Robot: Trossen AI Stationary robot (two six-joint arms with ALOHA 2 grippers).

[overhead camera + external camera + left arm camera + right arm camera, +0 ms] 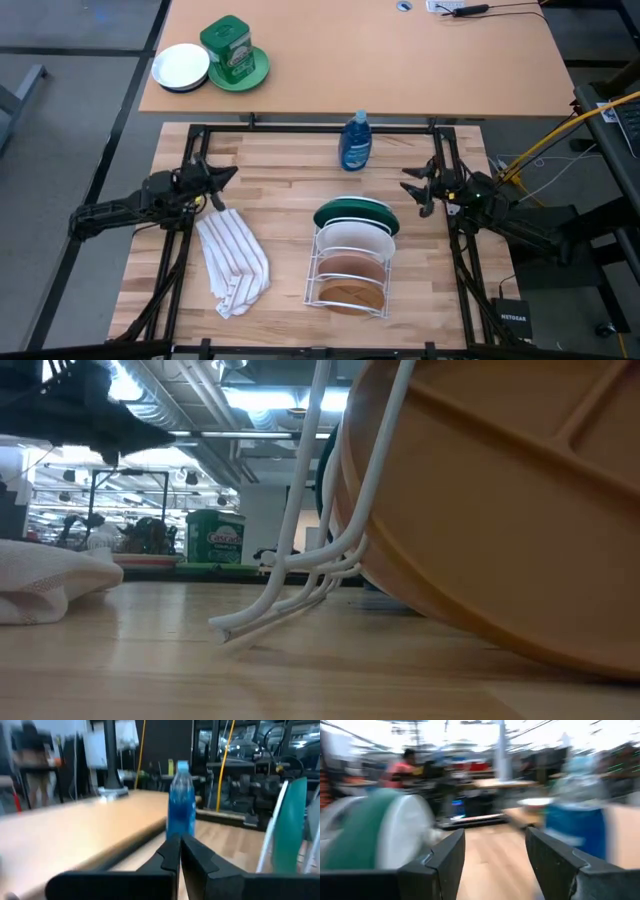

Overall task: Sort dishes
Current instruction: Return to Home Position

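The white wire dish rack (316, 262) stands on the wooden work table (280, 170) and serves as the reference for all positions below.

1. Rack contents, front to back. All four plates stand on edge in the rack, one behind the other: the brown plate (349, 293) in the frontmost slot, then the pink plate (350, 266), then the white plate (355, 240), and the dark green plate (355, 211) in the rearmost slot.
2. A striped white towel (233, 262) lies crumpled on the table to the left of the rack, near it but not touching.
3. The left gripper (230, 176) is left of the rack and slightly behind it, above the far end of the towel. Its fingers are pressed together and hold nothing.
4. The right gripper (410, 188) is just behind the rack's right rear corner, pointing left, between the dark green plate and the bottle. Its fingers are partly open and hold nothing.
5. A blue bottle (355, 142) stands upright behind the rack, between the two grippers and farther back.
6. On the second table beyond the rack, to the far left, a green tin (228, 47) sits on a green plate (255, 72), with a small white dish (181, 66) just beside it.
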